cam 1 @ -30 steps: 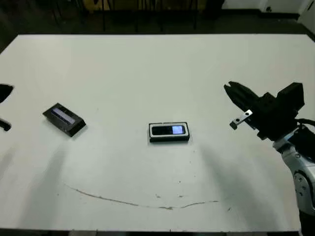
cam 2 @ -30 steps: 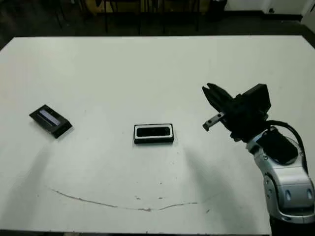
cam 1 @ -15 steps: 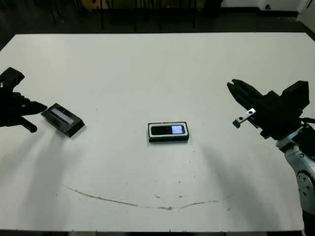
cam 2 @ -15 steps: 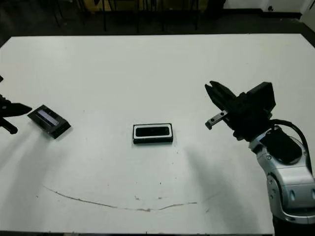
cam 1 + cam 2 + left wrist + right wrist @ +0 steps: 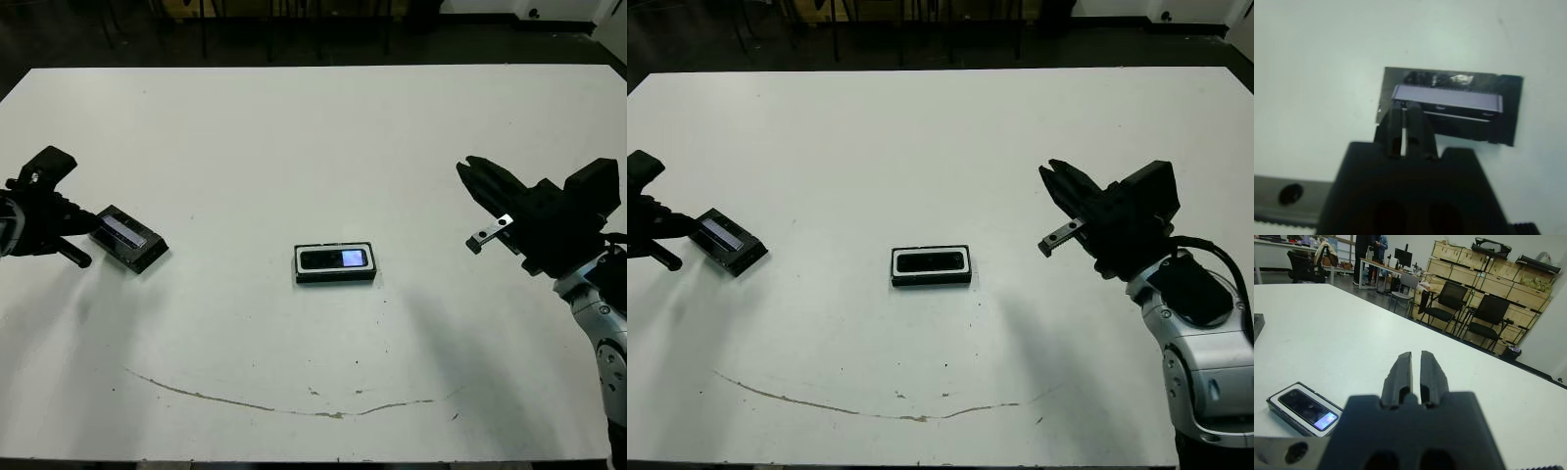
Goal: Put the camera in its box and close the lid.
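Note:
The box (image 5: 335,276), a black-rimmed tray with white lining, sits mid-table with the camera (image 5: 338,258) lying in it, bluish screen lit. The right wrist view also shows the box (image 5: 1283,410) and the camera (image 5: 1308,409). Over at the left lies the lid (image 5: 128,238), face up, its grey strip (image 5: 1444,98) showing. My left gripper (image 5: 88,224) is shut, its fingertips (image 5: 1404,105) at the lid's left end; whether they touch it I cannot tell. My right gripper (image 5: 472,174) hovers shut to the right of the box, well apart from it.
A thin brown streak (image 5: 294,406) runs across the table near its front edge. Beyond the far edge the right wrist view shows chairs (image 5: 1447,303), stacked wooden crates (image 5: 1484,279) and people standing at a desk (image 5: 1371,247).
My left arm has come in from the left edge and reached the lid. The right gripper has drifted slightly right. Box, camera and lid have not moved.

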Controlling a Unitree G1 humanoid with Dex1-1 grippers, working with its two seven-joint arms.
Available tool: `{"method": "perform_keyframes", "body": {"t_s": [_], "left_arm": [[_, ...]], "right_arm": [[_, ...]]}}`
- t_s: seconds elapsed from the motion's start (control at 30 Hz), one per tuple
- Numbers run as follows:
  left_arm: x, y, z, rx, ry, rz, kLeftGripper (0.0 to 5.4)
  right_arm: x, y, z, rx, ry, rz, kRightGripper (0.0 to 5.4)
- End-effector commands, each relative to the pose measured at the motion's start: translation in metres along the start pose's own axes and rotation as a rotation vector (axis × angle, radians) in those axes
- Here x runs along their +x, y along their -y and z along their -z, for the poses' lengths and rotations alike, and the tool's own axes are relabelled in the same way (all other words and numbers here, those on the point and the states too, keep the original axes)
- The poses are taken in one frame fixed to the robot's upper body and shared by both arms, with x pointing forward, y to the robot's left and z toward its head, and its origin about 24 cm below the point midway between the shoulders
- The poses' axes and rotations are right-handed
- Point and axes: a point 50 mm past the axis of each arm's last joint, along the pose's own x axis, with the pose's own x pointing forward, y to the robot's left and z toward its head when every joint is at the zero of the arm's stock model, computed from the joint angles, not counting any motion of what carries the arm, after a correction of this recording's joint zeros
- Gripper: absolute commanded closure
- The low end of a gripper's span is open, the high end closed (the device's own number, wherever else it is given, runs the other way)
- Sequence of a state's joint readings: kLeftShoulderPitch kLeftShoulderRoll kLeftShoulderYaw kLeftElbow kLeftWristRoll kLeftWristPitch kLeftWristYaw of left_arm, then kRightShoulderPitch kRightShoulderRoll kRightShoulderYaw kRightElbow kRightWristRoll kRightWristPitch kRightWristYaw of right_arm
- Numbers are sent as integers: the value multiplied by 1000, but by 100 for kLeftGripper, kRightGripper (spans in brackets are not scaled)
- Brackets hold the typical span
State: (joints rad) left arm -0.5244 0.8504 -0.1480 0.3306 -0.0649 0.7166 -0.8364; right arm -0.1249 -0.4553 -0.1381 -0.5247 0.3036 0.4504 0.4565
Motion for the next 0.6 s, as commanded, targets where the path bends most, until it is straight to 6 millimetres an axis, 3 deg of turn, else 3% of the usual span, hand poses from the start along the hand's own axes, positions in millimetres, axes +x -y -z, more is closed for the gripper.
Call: {"method": "perform_keyframes", "body": {"t_s": [0.03,0.6], "left_arm": [[7,8,-4,20,-18,15,540],[40,37,-21,19,7,112,540]], "right_arm": [[-3,1,5,10,-35,2,538],[-3,0,4,-9,-47,10,538]]}}
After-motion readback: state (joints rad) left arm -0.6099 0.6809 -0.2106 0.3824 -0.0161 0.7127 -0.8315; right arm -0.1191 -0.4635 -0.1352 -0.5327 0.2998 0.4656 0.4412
